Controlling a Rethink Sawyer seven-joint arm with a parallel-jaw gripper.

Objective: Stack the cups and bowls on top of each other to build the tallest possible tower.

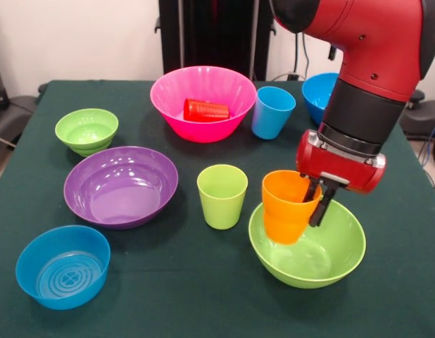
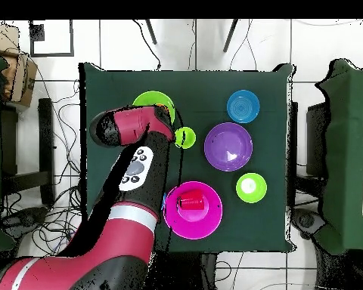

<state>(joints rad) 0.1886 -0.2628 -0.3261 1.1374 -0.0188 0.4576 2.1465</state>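
Orange cup: small glossy orange plastic tumbler (image 1: 286,205) is hanging tilted just above the hollow of the large lime green plastic bowl (image 1: 337,257), near the worktop's front edge in the front view.
Gripper: red and black gripper (image 1: 319,202) is pinching the orange tumbler's rim wall, one finger inside, one outside; jaws closed on it.
Handling, cup: judging it light, stiff, thin-walled and slick; a rim pinch is letting it tip, so a grip lower on the wall may be steadier.
Handling, bowl: looking light and slippery on the dark green cloth-covered table (image 1: 203,310); likely sliding if nudged sideways.
Tower: barely begun; the cup is not yet seated in the lime bowl.
Other cups: lime green tumbler (image 1: 222,195) is standing upright near the middle; light blue tumbler (image 1: 272,111) is standing beside the large pink bowl (image 1: 161,95); red tumbler (image 1: 205,110) is lying on its side inside that pink bowl.
Other bowls: large purple bowl (image 1: 120,185) is sitting left of centre; small lime green bowl (image 1: 86,130) towards the left edge; small blue ringed bowl (image 1: 62,266) at the front left corner; large blue bowl (image 1: 317,94) at the back edge, partly hidden by the arm.
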